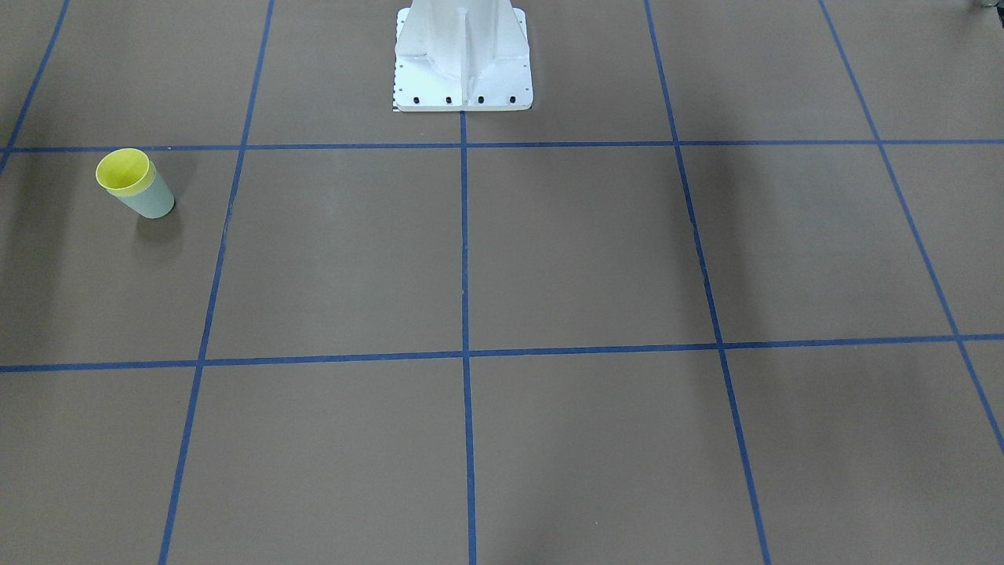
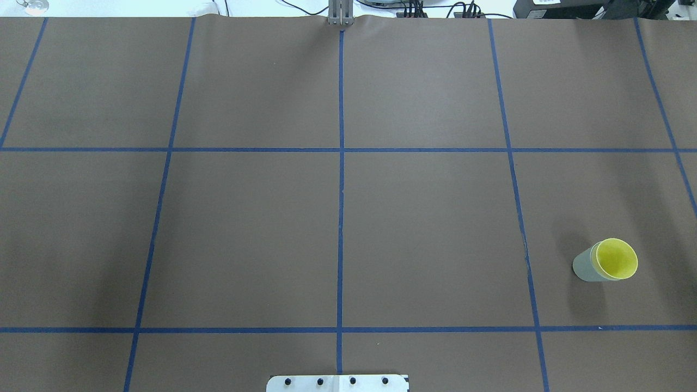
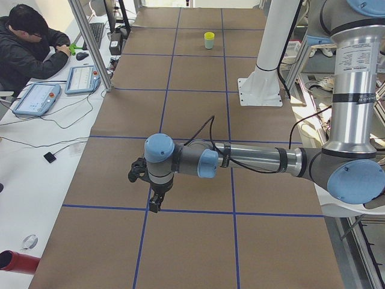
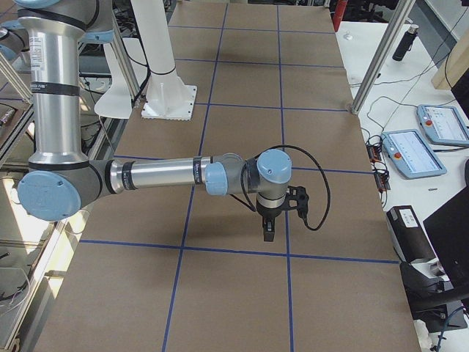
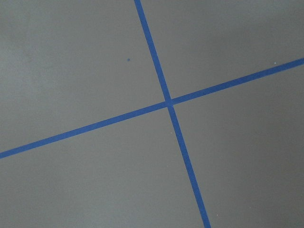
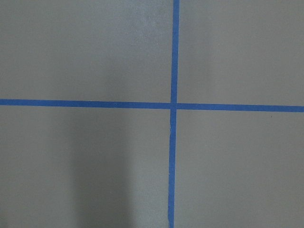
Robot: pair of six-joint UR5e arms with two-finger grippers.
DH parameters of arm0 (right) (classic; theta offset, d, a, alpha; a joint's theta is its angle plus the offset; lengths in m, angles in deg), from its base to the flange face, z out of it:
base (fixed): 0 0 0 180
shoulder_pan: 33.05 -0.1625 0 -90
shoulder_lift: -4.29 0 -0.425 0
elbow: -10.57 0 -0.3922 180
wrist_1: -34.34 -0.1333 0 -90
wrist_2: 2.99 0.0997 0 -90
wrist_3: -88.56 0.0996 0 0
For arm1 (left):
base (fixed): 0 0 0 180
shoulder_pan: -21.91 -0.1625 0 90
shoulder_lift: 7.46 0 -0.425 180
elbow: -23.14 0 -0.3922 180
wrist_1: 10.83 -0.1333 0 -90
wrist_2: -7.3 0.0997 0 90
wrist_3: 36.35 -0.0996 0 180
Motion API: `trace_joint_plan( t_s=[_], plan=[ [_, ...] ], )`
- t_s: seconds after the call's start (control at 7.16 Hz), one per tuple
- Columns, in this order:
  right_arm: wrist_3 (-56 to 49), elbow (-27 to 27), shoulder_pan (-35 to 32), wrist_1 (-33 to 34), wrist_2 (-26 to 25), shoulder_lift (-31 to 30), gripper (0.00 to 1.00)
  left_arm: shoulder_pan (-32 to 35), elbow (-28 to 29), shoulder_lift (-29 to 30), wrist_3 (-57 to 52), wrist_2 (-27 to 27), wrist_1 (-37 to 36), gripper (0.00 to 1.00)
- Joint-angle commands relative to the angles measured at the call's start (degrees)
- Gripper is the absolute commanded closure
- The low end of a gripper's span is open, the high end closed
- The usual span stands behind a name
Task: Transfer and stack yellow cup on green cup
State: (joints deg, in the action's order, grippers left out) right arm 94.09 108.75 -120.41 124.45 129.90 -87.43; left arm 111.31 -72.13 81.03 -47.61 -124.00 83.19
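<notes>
The yellow cup (image 1: 123, 171) sits nested inside the green cup (image 1: 153, 200), only its rim band showing above the green wall. The pair stands upright on the table at the robot's right end, seen from overhead as the yellow cup (image 2: 617, 258) in the green cup (image 2: 584, 267) and far off as the yellow cup (image 3: 209, 35). My left gripper (image 3: 154, 205) hangs over a tape crossing at the table's left end, far from the cups. My right gripper (image 4: 268, 233) points down over another tape crossing. Both show only in side views, so I cannot tell whether they are open or shut.
The white robot pedestal (image 1: 463, 78) stands at mid-table on the robot's side. Blue tape lines (image 2: 341, 218) grid the brown table. A person (image 3: 27, 48) sits at a side desk with tablets (image 3: 36, 98). Aluminium posts (image 3: 90, 45) stand along the table's edge.
</notes>
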Motion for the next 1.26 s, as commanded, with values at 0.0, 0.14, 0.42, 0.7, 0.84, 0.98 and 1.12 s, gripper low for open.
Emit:
trace_joint_plan(
  t_s=[0.0,0.14,0.42,0.7,0.84,0.98,1.12],
  plan=[
    [0.0,0.0,0.0,-0.03,0.0,-0.39,0.0,-0.02,0.17,0.28,0.18,-0.09,0.03,0.0],
    [0.0,0.0,0.0,-0.03,0.0,-0.39,0.0,-0.02,0.61,0.37,1.92,-0.09,0.03,0.0],
    [0.0,0.09,0.0,-0.03,0.09,-0.39,0.0,-0.02,0.52,0.81,10.87,-0.35,0.73,0.0],
    [0.0,0.26,0.0,-0.03,0.09,-0.3,0.0,0.07,0.79,0.99,11.17,-0.53,0.82,0.0],
    [0.0,0.35,0.0,-0.03,0.09,-0.3,0.0,0.07,0.7,0.99,11.17,-0.53,0.82,0.0],
    [0.0,0.35,0.0,-0.03,0.09,-0.3,0.0,0.07,0.79,0.99,11.17,-0.53,0.82,0.0],
    [0.0,0.35,0.0,-0.03,0.09,-0.3,0.0,-0.02,0.79,0.99,11.17,-0.53,0.82,0.0]
  ],
)
